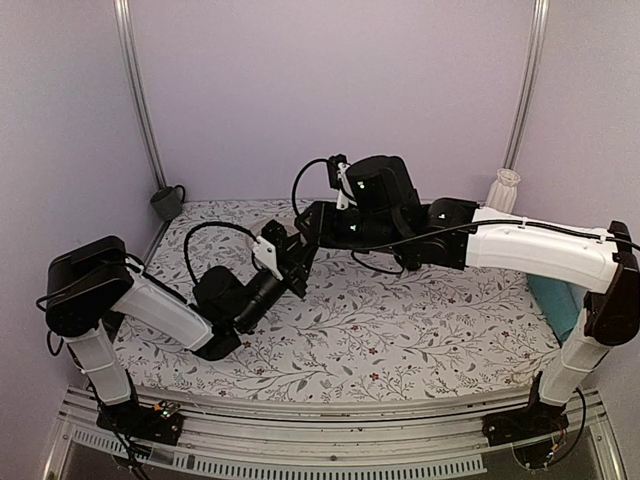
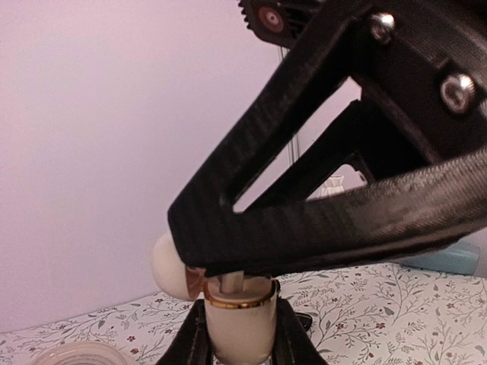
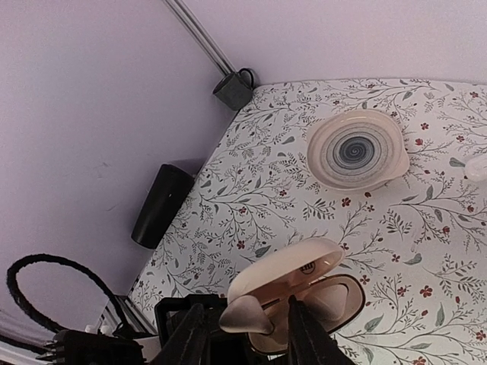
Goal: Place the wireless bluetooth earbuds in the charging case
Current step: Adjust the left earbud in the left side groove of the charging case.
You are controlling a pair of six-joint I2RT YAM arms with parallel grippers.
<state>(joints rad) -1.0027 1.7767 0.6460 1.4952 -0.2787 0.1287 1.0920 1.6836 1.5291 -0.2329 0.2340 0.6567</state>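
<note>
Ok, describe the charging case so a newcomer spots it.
Mid-air above the floral table, the left gripper clamps the charging case. It's a glossy cream shell with its lid hinged open; the nearby dish is flat with a dark spiral.

No legible text, brand or number in any view. One candidate only: a small dark emblem on the inner face of the open lid of the charging case [image 3: 289,272], right wrist view. It is too small to make out as letters or a logo. Top view: circuit boards [image 1: 160,412] at the arm bases along the near edge of the table [image 1: 400,320]; any print on them is too fine to read.
</note>
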